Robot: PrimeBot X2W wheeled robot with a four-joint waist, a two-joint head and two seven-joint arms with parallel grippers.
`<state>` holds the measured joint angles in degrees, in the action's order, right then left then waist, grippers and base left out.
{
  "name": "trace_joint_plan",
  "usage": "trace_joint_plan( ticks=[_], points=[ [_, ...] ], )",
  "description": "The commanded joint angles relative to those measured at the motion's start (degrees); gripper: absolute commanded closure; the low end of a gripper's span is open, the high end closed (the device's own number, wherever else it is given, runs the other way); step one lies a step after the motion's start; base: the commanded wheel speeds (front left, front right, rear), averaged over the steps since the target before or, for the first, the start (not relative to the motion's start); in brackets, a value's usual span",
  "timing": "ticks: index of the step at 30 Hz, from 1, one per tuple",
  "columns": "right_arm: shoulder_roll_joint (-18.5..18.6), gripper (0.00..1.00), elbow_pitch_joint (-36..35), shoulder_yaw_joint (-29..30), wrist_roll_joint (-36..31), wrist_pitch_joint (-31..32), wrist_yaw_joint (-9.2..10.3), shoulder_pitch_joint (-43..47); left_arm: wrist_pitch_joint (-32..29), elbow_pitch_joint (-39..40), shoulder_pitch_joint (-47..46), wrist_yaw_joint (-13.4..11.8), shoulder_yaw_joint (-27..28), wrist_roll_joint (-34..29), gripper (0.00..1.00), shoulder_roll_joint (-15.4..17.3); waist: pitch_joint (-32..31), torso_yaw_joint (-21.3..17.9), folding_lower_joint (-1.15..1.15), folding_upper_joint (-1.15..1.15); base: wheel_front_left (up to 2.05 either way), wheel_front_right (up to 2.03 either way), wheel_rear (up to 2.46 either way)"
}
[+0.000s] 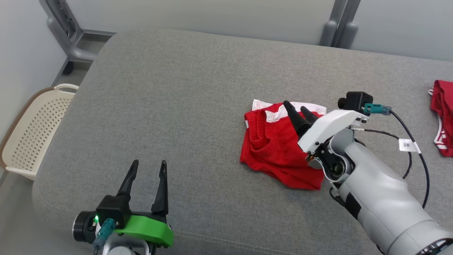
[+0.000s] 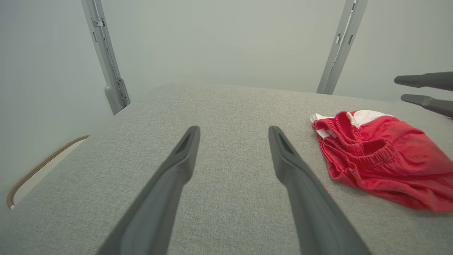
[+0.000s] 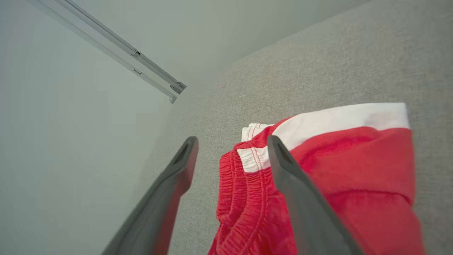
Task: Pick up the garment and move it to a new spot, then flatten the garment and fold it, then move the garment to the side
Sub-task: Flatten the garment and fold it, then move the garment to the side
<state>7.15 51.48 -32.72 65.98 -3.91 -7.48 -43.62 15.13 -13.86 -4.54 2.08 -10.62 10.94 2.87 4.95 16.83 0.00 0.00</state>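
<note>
The garment (image 1: pixel 272 148), a pair of red shorts with white bands, lies crumpled and partly doubled over on the grey padded surface (image 1: pixel 177 106), right of its middle and well in from every edge that I can see. The right tool (image 1: pixel 295 106) hangs over the garment's far right corner, where the white band shows; its fingers are spread and nothing is caught between them. The left tool (image 1: pixel 149 162) sits low near the front edge, well apart from the garment, released too, with bare grey fabric between its fingers. There is a broad stretch of open padding to the left of the garment and beyond it, up to the rounded far left corner. A second red piece of clothing (image 1: pixel 442 113) lies at the far right, well apart from the garment. Off the left edge, down on the floor, stands a cream perforated basket (image 1: pixel 35 131).
</note>
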Motion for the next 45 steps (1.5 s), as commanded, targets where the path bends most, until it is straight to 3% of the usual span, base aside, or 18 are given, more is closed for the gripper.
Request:
trace_joint_plan(
  ticks=[1, 8, 15, 25, 45],
  points=[
    [1.28, 0.0, -0.94, -0.81, -0.89, -1.74, -0.02, 1.6, 0.01, 0.22, 0.66, 0.32, 0.51, -0.65, 0.0, 0.08, -0.48, -0.75, 0.0, 0.0, 0.0, 0.0, 0.0],
    [5.44, 0.0, -3.4, -2.81, -2.6, -7.03, -0.02, 4.4, 0.01, 1.64, 1.69, 0.19, 2.05, -2.29, 0.0, 0.07, -1.47, -2.23, 0.0, 0.0, 0.0, 0.0, 0.0],
    [7.64, 0.0, -0.59, -3.84, -4.39, -7.89, -0.02, 5.3, 0.01, 2.49, 2.83, -0.08, 3.46, -3.09, 0.0, 0.08, -2.44, -3.32, 0.0, 0.0, 0.0, 0.0, 0.0],
    [5.01, 0.0, 6.51, -3.85, -1.85, -2.58, -0.02, 4.22, 0.01, 3.16, 2.07, 0.21, 4.48, -3.56, 0.0, 0.08, -1.63, -3.25, 0.0, 0.0, 0.0, 0.0, 0.0],
    [2.38, 0.0, 15.6, -5.33, 0.45, 3.89, -0.02, -1.2, 0.01, 2.95, 0.11, -0.64, 3.83, -1.84, 0.0, 0.07, 1.72, 1.18, 0.0, 0.0, 0.0, 0.0, 0.0]
  ],
)
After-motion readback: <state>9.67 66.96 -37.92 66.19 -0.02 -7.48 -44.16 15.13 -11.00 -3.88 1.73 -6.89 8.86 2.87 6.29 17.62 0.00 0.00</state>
